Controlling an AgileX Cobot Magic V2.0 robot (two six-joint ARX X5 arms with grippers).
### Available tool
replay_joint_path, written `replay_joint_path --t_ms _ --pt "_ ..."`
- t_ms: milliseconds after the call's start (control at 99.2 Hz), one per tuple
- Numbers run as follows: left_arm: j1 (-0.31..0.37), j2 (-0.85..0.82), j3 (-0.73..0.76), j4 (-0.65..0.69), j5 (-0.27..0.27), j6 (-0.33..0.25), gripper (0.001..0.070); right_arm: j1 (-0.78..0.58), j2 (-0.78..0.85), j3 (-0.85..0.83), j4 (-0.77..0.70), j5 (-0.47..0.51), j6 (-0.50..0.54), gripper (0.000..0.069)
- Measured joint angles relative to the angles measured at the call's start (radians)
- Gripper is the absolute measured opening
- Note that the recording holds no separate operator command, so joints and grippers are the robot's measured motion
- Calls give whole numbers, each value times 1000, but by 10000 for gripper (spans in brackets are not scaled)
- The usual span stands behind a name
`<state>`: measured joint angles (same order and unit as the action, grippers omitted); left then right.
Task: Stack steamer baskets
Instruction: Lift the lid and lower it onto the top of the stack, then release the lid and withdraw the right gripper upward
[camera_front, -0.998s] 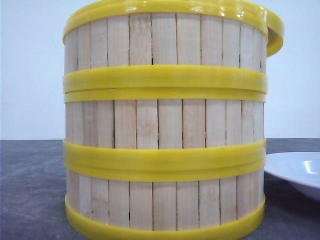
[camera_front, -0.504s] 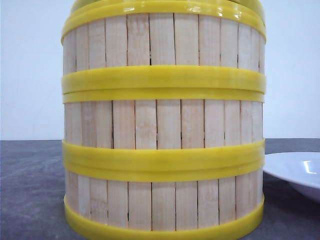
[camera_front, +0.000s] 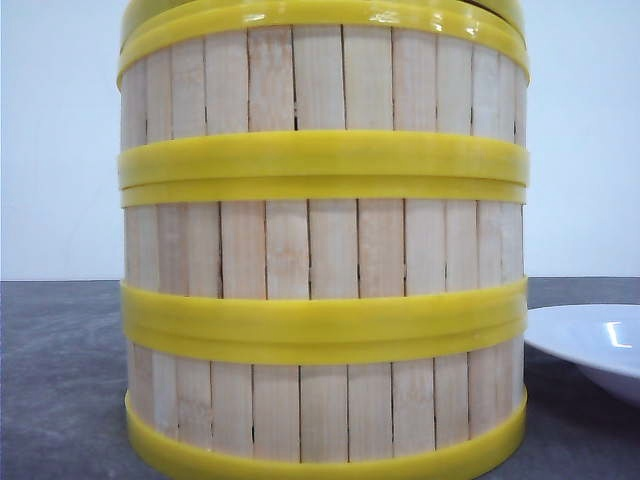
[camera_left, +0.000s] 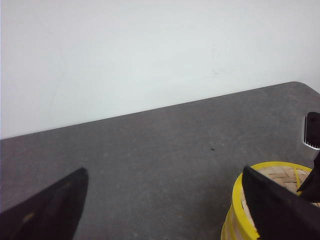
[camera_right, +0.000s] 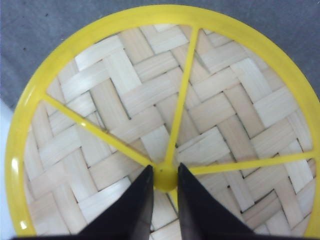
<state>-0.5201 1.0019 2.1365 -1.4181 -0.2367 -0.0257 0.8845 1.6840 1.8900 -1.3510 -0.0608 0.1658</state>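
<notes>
Three steamer baskets stand stacked in the front view: bottom (camera_front: 320, 405), middle (camera_front: 320, 245) and top (camera_front: 320, 85). Their pale slats and yellow rims line up. A flat lid (camera_right: 225, 100) with a woven bamboo face and yellow spokes lies on top of the stack. My right gripper (camera_right: 165, 172) is shut on the lid's yellow centre knob (camera_right: 165, 179). My left gripper (camera_left: 164, 172) is open over bare table beside the stack, and the lid (camera_left: 280, 175) shows just behind one of its fingers. No gripper appears in the front view.
A white plate (camera_front: 590, 345) sits on the dark grey table (camera_front: 60, 380), to the right of the stack. A white wall stands behind the table. The table's far edge and a rounded corner (camera_left: 300, 87) show in the left wrist view.
The lid, which stuck out past the top basket's right side, has slid left and now sits over the stack. The stack has shifted slightly left.
</notes>
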Motion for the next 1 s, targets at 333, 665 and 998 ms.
replay_joint_path --t_ms 333,665,998 --pt "0 0 0 0 0 0 587 51 -1 6 0 3 4 50" --pt "0 0 0 0 0 0 587 51 -1 6 0 -16 7 163" --pt "0 0 0 0 0 0 587 63 -10 16 -1 46 16 402"
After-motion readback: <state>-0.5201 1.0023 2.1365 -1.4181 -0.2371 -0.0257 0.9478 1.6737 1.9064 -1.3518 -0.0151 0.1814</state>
